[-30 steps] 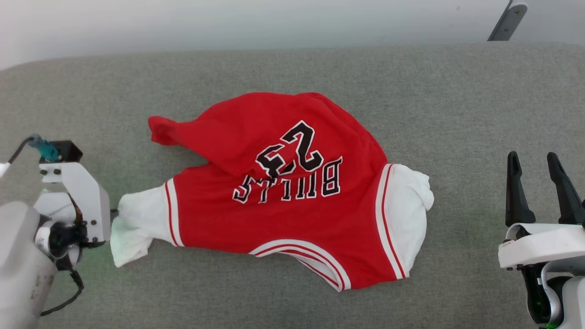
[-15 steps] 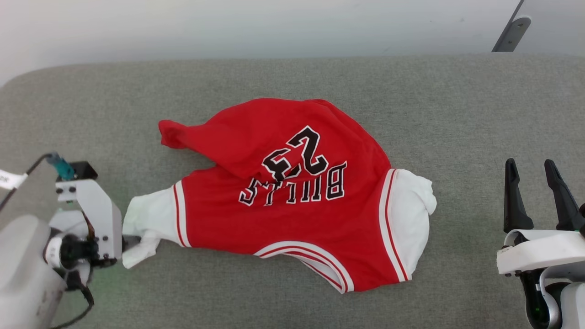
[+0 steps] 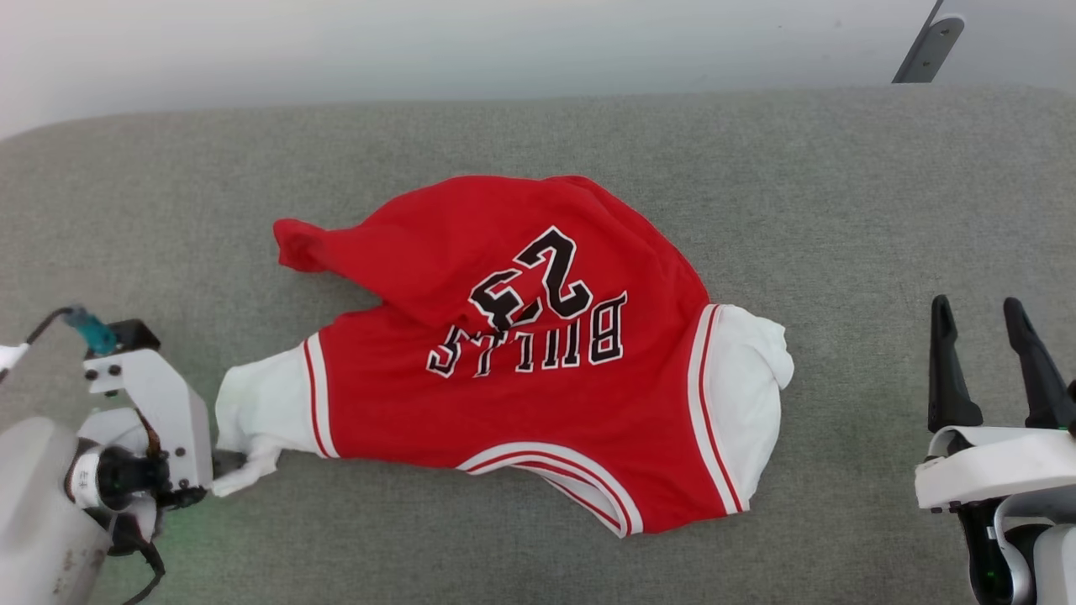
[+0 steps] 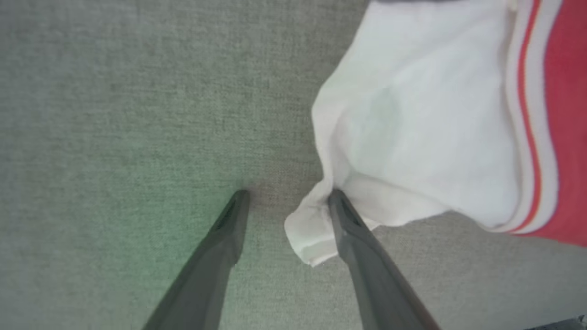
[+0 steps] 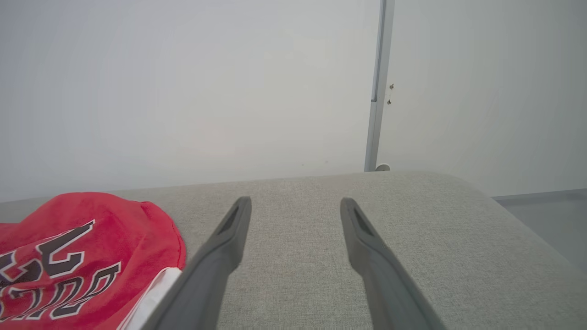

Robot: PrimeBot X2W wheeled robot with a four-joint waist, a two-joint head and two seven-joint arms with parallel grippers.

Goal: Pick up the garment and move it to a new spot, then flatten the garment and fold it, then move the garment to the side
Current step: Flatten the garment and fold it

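The red jersey (image 3: 521, 395) numbered 23 lies rumpled in the middle of the grey upholstered desk (image 3: 841, 210). The left gripper (image 4: 286, 197), fingers spread, has 1 finger touching the jersey's left white sleeve. The right gripper (image 3: 977, 307) waits well to the right, fingers spread.

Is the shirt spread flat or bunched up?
Bunched up: the shirt has its red body folded over near the number, and both white sleeves are crumpled.

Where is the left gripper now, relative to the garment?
In the head view the left gripper sits at lower left, at the corner of the white sleeve of the garment. Its jaws stand open, that corner between them.
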